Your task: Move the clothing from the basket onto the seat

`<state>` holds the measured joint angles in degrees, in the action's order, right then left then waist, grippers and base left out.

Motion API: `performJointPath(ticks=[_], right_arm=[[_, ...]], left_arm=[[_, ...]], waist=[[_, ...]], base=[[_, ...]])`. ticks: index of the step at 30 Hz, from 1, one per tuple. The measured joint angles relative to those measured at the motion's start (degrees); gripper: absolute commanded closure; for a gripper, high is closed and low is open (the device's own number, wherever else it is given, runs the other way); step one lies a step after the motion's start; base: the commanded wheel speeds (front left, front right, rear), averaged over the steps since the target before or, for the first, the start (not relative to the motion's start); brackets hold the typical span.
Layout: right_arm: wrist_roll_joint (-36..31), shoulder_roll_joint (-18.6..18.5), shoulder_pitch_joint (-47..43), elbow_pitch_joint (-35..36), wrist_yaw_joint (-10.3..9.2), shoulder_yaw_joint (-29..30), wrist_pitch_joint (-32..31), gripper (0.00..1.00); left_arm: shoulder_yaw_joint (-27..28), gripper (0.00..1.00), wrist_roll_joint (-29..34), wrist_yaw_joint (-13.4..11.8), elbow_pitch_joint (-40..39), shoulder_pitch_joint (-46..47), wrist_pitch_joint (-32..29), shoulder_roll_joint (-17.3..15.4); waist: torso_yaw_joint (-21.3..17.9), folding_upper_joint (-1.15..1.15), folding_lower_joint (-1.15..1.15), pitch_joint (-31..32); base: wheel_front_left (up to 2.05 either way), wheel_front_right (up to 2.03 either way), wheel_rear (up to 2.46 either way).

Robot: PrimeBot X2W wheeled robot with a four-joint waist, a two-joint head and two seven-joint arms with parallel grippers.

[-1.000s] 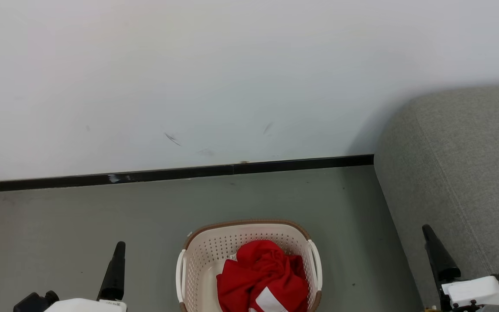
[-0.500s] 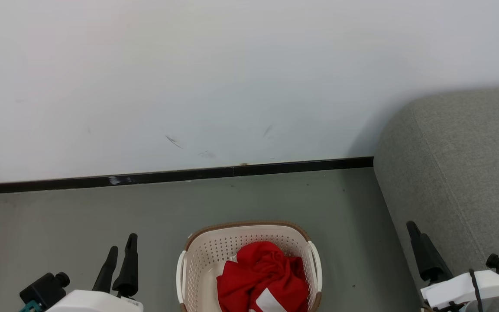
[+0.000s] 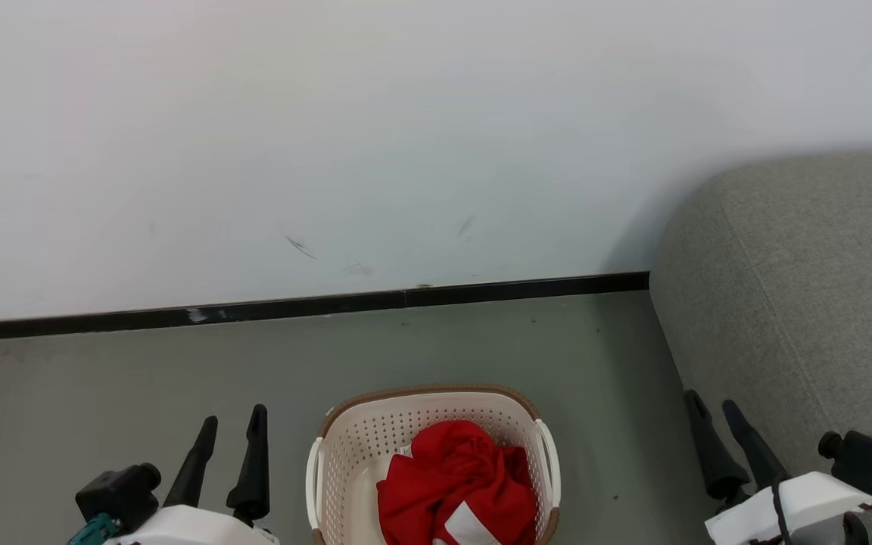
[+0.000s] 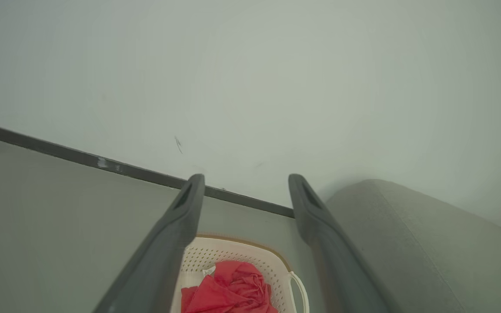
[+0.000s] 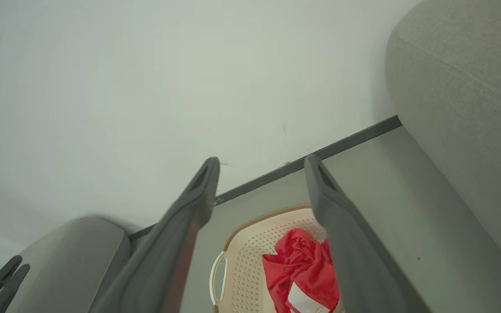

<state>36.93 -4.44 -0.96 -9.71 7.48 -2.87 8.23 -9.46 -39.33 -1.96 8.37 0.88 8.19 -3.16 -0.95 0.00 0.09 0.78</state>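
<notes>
**Both grippers spread and empty, clothing not picked yet**

Left gripper (image 3: 235,414): fingers spread, nothing between them. Right gripper (image 3: 708,399): same, spread and empty. The left hangs over the floor (image 3: 141,393), the right over the seat's near edge, touching nothing.

The clothing (image 3: 455,481) is a crumpled red heap with a white panel showing. It lies in the basket (image 3: 428,391), which stands between the two grippers, inboard of each and below their fingertips. The seat (image 3: 807,288) extends to the right gripper's outer side.

Likely risks:
- A pinch on one loose fold could lift only part of the heap, and the rest would drag over the brown rim.
- The basket looks light, so fabric caught on a handle or rim could tip it or skid it along.
- A finger coming down too near the basket wall could strike the rim or hook a white handle.
- The right arm has little slack toward the seat, so a wide swing could scrape its rounded edge.
- A drop too near that edge could let the garment slide to the floor.

Room:
- Open floor lies outboard of the left gripper.
- More open floor lies ahead of both grippers, up to the baseboard (image 3: 292,306) and wall (image 3: 406,136).
- A strip of floor separates basket and seat.
- The basket top is open, and the bare part of the basket on the left gripper's side gives the fingers entry room.
</notes>
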Motion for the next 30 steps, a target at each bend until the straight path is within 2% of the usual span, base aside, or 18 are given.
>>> performJointPath(ticks=[11,30], right_arm=[[-10.85,0.42,-0.02,0.05,0.01,-0.69,2.22,0.00],[-27.49,1.02,-0.26,0.20,0.01,-2.01,5.48,0.00]], left_arm=[[-2.32,0.00,10.96,-2.77,-0.46,-0.04,2.40,-0.29],[-4.13,0.00,24.95,-8.00,1.64,-0.12,6.10,-0.40]], waist=[[-0.22,0.00,-0.04,-0.09],[-0.80,0.00,-0.06,0.17]], base=[[0.00,0.00,0.00],[0.00,0.00,0.00]])
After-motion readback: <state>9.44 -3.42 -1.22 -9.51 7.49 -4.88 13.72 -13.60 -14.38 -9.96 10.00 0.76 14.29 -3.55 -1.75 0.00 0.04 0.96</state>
